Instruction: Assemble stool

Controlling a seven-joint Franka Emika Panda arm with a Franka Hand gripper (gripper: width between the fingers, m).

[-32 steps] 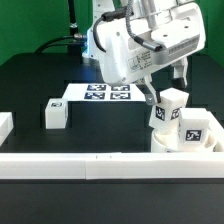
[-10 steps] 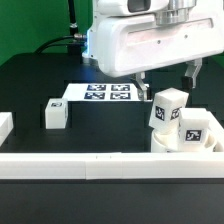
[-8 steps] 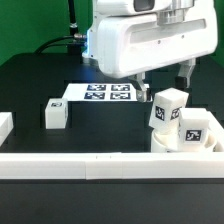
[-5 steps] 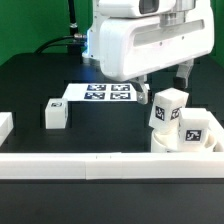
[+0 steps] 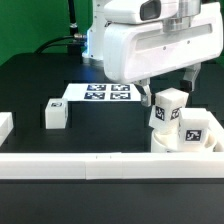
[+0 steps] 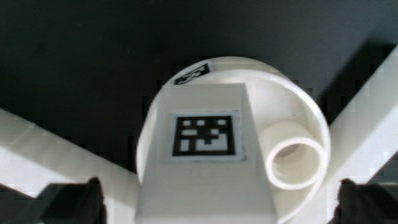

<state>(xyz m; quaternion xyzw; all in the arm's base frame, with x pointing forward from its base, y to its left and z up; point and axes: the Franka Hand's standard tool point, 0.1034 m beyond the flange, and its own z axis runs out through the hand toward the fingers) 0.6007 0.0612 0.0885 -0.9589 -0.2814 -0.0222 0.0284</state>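
Observation:
The white round seat (image 5: 186, 146) lies at the exterior view's right, against the front rail. Two tagged white legs stand on it: one upright (image 5: 169, 108) and one beside it (image 5: 194, 128). A third leg (image 5: 55, 113) lies alone on the black table at the exterior view's left. My gripper (image 5: 168, 90) hangs just above the upright leg, open, with a finger on either side of its top. In the wrist view the gripper (image 6: 217, 205) straddles that leg (image 6: 210, 135), dark fingertips (image 6: 71, 200) apart from it. The leg's tag and an empty round socket in the seat show.
The marker board (image 5: 105, 93) lies flat behind the legs. A long white rail (image 5: 90, 166) runs along the front. A short white rail piece (image 5: 5, 124) sits at the exterior view's left edge. Cables hang at the back.
Three seconds ago the hand was tilted beside the upright leg. It has since squared up above it, and over the last second it has kept its height around the leg's top.

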